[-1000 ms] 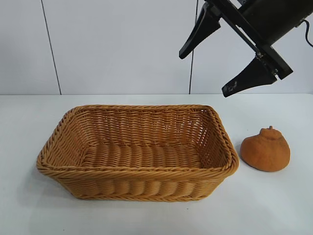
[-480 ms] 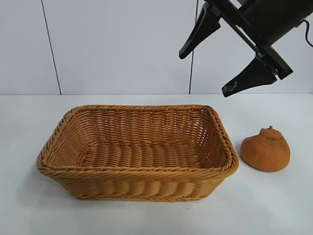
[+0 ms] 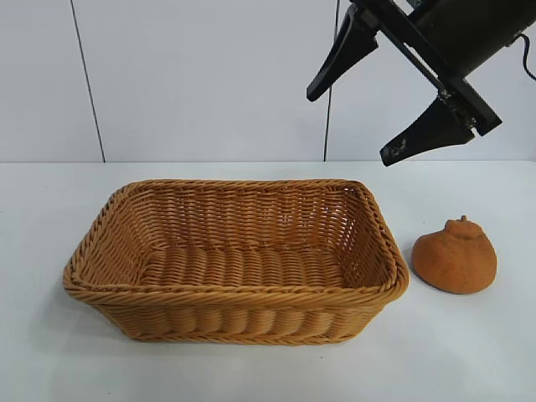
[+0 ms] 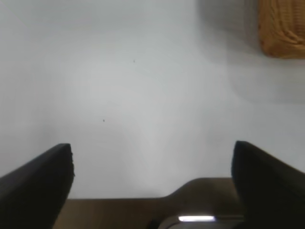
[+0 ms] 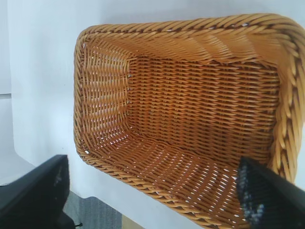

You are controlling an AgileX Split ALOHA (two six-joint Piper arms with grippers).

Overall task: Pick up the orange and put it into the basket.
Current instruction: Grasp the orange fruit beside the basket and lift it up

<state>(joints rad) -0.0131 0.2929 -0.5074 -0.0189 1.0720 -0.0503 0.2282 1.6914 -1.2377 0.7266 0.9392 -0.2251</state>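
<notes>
Hovering high above the table point(image 3: 251, 368) with our right gripper point(image 3: 391, 117) spread wide and empty over the basket's point(image 3: 234, 295) far right corner, we see the orange point(image 3: 455, 258) resting just beside the basket, while our left gripper point(image 4: 152, 162) waits open elsewhere.

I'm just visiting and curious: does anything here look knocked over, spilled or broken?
Nothing stands out. The basket sits upright and empty on the table, the orange rests beside it, and the right gripper hangs open above.
</notes>
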